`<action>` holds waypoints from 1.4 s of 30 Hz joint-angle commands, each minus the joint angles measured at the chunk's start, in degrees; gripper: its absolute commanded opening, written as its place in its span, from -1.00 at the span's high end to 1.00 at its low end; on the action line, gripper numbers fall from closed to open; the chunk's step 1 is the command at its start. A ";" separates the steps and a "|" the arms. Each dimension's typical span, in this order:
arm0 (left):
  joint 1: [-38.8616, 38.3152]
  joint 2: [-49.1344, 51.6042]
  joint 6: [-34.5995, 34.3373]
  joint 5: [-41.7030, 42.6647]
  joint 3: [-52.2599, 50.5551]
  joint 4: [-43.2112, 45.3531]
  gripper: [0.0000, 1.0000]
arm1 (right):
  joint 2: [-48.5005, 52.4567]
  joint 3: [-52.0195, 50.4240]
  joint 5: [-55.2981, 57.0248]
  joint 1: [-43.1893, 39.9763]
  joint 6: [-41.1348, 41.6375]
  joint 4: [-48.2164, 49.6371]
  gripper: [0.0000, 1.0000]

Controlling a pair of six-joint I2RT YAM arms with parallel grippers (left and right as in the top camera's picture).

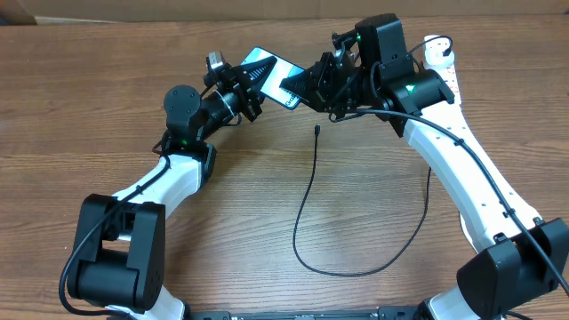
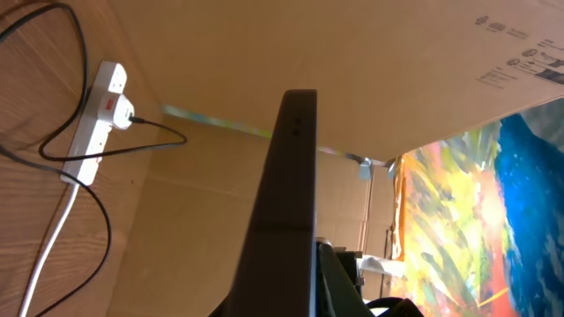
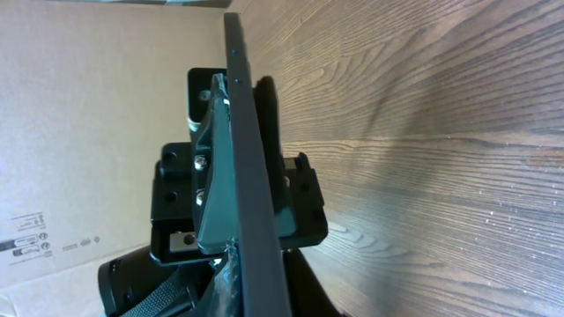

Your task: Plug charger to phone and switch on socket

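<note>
Looking from overhead, the left pincer is closed tight on the phone and grips its left end, near the middle of the far edge of the bench. The right pincer is at the opposite end of the phone and touches it. Whether its fingers press on the phone or stand a little apart from it, I cannot tell. The phone sits tilted between both pincers, with its light screen side up. The charger lies in a big loop toward the front edge. Its connector tip lies just on the front side of the right pincer, near the phone but not touching it. The socket lies by the far right corner, partly hidden behind the right arm.

From the left wrist, the phone shows its thin edge, a dark strip rising from the bottom in the middle. The socket lies far to the left on the bench, with a plug in it. The black charger cable and the white cord leave from it. A cardboard wall stands behind.

From the right wrist, the phone is again edge-on, running from top to bottom. The grey fingers of the left pincer press flat on its left face. The right pincer's own fingers are not clearly shown.
</note>
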 commanded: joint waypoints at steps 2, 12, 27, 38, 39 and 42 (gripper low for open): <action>1.62 -1.18 6.54 -9.09 1.77 2.73 0.91 | -0.59 -1.40 2.43 2.84 -4.92 -4.09 0.40; 4.90 -1.18 6.54 -4.15 1.77 2.25 0.92 | -0.70 -1.36 4.00 0.44 -12.44 -3.93 -0.25; 9.73 -1.18 6.10 20.39 1.79 -22.64 0.92 | -2.75 -1.33 21.51 -3.80 -22.97 -15.67 -0.14; 10.10 -1.18 -1.49 43.01 1.77 -22.64 0.91 | -0.79 -1.33 37.16 0.59 -23.02 -19.69 -0.06; 10.08 -1.18 -3.50 44.15 1.77 -22.67 0.91 | -0.50 -1.33 37.24 0.59 -22.99 -19.78 -0.05; 10.08 -1.18 -9.64 46.51 1.77 -22.62 0.91 | 0.57 -1.36 37.51 0.59 -23.12 -19.74 -0.03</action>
